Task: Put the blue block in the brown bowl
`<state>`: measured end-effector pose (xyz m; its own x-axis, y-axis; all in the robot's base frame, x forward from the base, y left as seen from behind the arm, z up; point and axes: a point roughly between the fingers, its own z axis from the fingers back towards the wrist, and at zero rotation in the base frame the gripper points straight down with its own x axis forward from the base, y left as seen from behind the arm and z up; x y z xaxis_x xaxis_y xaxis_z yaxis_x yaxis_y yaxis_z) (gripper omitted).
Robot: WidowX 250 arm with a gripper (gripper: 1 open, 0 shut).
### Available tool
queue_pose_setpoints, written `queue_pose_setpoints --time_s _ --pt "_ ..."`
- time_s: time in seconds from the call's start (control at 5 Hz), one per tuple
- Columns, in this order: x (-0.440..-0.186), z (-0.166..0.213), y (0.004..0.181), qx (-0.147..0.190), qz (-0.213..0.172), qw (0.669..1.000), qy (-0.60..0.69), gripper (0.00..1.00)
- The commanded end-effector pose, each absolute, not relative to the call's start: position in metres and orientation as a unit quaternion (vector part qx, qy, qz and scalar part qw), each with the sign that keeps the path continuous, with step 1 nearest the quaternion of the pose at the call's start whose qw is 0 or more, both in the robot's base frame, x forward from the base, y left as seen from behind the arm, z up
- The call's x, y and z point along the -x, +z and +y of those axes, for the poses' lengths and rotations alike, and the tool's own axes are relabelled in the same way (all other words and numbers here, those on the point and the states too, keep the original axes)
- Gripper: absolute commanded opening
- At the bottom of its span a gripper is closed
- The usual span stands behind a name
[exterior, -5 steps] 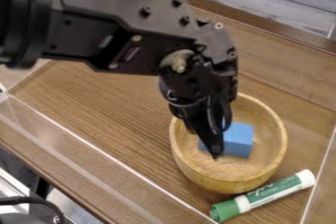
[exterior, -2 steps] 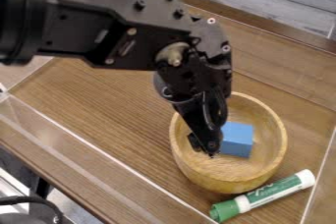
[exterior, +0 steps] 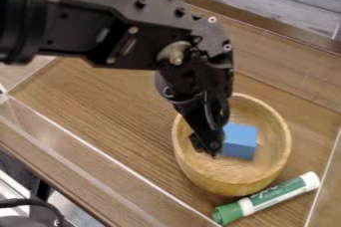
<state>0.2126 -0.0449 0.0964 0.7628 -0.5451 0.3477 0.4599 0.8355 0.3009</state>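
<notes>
The pincer (exterior: 209,147) has just let go: its fingers have spread, and the blue block (exterior: 241,142) now lies free inside the brown bowl (exterior: 229,181), right of centre in the frame. That very likely means the task's aim is met, and what remains is to draw the pincer up and out without nudging the block or catching the rim.

Set against the earliest frame, where the fingers covered part of the block and blue showed on both sides of them, the block now shows as one piece to their right. The bowl and the marker sit where they did. Between the middle frame and this one I can make out hardly any difference.

Nearest, at the lower right, the green-and-white marker (exterior: 266,198) lies slantwise just beside the bowl, outside it. A dark cable (exterior: 30,203) curls in the lower left corner. Beyond the marker comes the bowl's front wall, then the block, low within the bowl. The pincer's fingers, parted and clamped on nothing that I can see, reach down inside the left part of the bowl; the dark arm (exterior: 114,32) runs from there to the upper left. Farther off, the wooden bench (exterior: 87,97) stretches back to a raised strip (exterior: 273,30) at the upper right.
</notes>
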Motion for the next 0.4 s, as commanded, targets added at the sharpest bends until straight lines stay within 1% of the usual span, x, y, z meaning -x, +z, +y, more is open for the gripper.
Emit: queue_pose_setpoints --time_s 0.0,0.2 --pt "-0.2229 -0.0457 0.1064 -0.099 -0.233 0.932 -0.26 1.0" --pt "-0.2243 -0.0451 0.1065 -0.098 -0.232 0.934 -0.255 1.0"
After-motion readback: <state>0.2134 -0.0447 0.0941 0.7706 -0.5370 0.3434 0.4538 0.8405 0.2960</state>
